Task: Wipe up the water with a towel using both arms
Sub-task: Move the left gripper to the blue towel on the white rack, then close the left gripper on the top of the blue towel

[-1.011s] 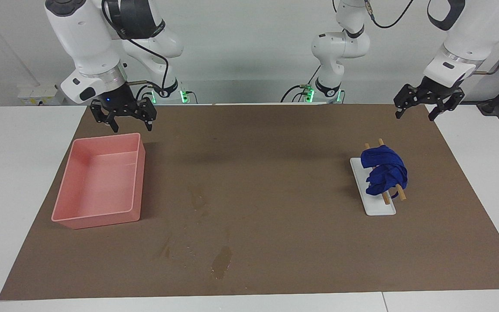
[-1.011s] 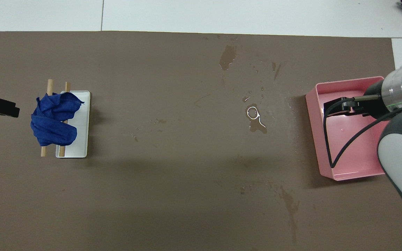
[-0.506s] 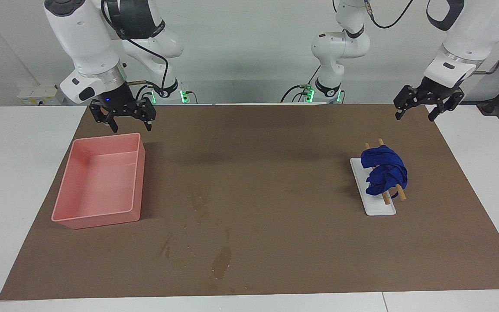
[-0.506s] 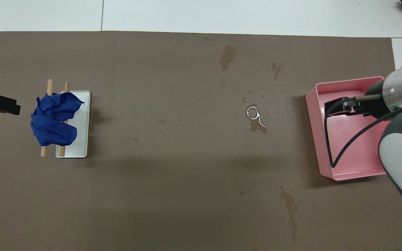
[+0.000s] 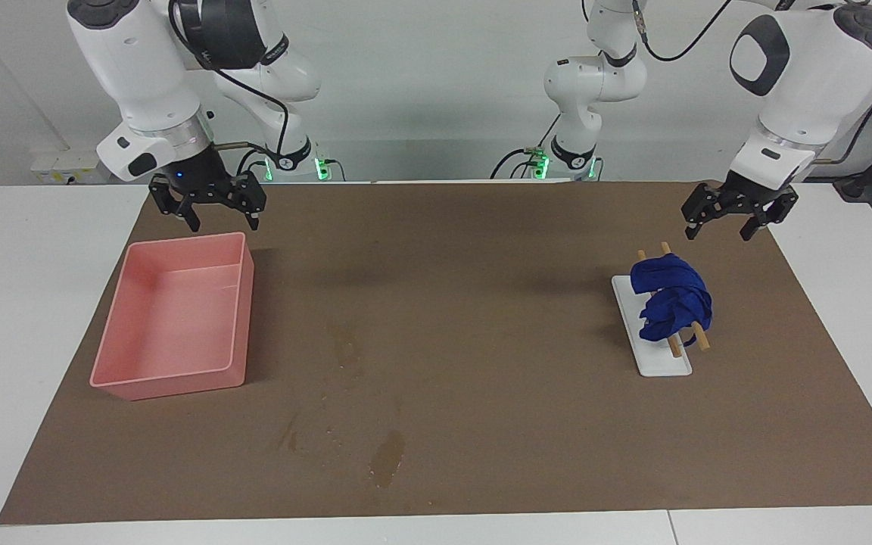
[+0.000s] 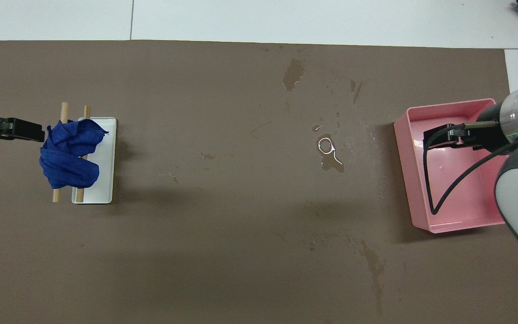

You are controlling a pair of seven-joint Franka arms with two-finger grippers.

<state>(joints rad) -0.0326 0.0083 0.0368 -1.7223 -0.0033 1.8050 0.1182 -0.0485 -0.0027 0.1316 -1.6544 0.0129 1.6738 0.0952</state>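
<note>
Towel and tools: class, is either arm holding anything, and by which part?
Nothing is held. The towel lies draped on its rack; the left tool and right tool hang open in the air.

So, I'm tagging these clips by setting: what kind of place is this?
Most likely a robotics lab: two white arms mounted at a table, a brown mat covering its top, and a staged setup of towel, pink tray and spilled water.

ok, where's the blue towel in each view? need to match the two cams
Facing view: the towel is toward the picture's right edge, draped over two wooden rods on a white stand, below the left gripper.
Overhead view: the same towel is at the picture's left edge, beside the left gripper's tip.
Shared landmark: the pink tray at the right arm's end of the table, so the views are half a turn apart.
</note>
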